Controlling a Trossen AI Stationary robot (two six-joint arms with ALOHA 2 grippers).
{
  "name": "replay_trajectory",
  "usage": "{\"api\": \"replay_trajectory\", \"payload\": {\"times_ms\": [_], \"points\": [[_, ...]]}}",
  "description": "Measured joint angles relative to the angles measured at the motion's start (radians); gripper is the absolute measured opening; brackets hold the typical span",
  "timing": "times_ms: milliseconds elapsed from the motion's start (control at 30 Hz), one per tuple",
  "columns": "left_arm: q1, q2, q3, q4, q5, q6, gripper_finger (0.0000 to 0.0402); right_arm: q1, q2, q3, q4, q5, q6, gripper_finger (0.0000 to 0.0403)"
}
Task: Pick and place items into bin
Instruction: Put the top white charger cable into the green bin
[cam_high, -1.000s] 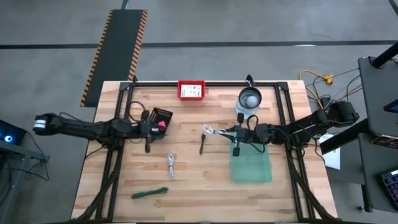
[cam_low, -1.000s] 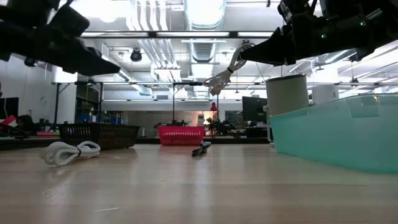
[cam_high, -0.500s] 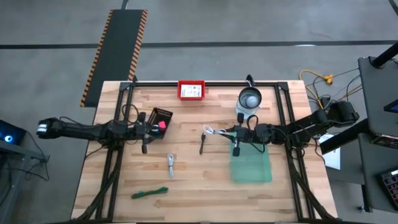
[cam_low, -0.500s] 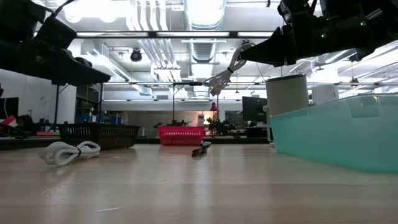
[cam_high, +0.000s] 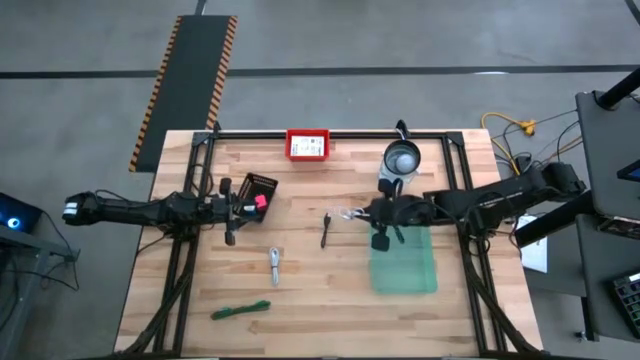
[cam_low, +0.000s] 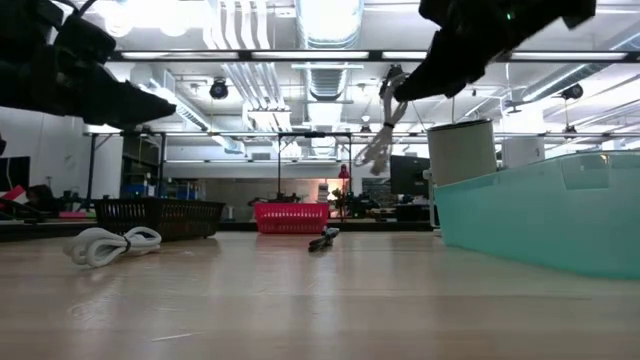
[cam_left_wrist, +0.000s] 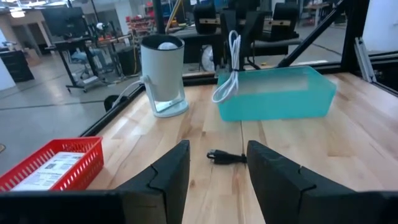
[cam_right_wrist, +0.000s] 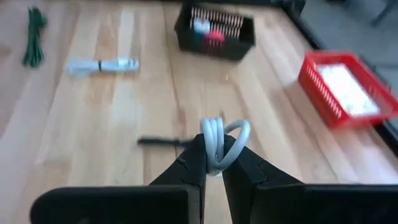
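Observation:
My right gripper (cam_high: 364, 213) (cam_right_wrist: 217, 150) hovers just left of the teal bin (cam_high: 404, 268), shut on a bundle of white cable (cam_high: 350, 213). My left gripper (cam_high: 236, 209) (cam_left_wrist: 217, 149) is open and touches nothing, next to a black basket (cam_high: 259, 189) holding a pink ball (cam_high: 261, 200). Lying flat on the table are a thin black bundled cable, a second white coiled cable (cam_high: 275, 265) and a green tie (cam_high: 240, 310). A red basket (cam_high: 308, 145) holds white printed cards. My right gripper pinches the white cable bundle between its two fingers at one looped end (cam_right_wrist: 217, 140). The fingers come slanting down from the table's right side. The bundle is lifted clear and hangs below the fingertips (cam_low: 378, 140), well above the table.
A white lamp with a black rim (cam_high: 402, 160) stands behind the bin, close to my right arm. The bin wall (cam_low: 540, 215) rises at the right of the low view. The second white cable lies between the black cable and the green tie.
My right gripper has stayed almost in place and tipped downward. The held cable bundle has swung from sticking out sideways to hanging more steeply below the fingers. My left gripper has shifted slightly toward the left edge.

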Motion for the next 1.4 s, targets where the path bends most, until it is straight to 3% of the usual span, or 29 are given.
{"api": "replay_trajectory", "payload": {"times_ms": [400,567,767,1000,1400], "points": [[0.000,0.000,0.000,0.005,0.000,-0.001,0.0144,0.008,0.008,0.291,-0.583,-0.010,0.195,0.0024],[0.000,0.003,0.000,0.025,-0.001,-0.001,0.0144,0.008,0.008,0.378,-0.738,-0.076,0.224,0.0024],[0.000,0.001,0.000,0.036,-0.004,0.000,0.0144,0.010,0.010,0.416,-0.881,-0.099,0.224,0.0024],[0.000,0.002,0.000,0.036,-0.005,-0.001,0.0144,0.011,0.013,0.411,-1.019,-0.216,0.283,0.0024],[0.000,0.026,0.000,0.036,-0.006,0.000,0.0144,0.011,0.014,0.356,-1.063,-0.244,0.306,0.0024]]}}
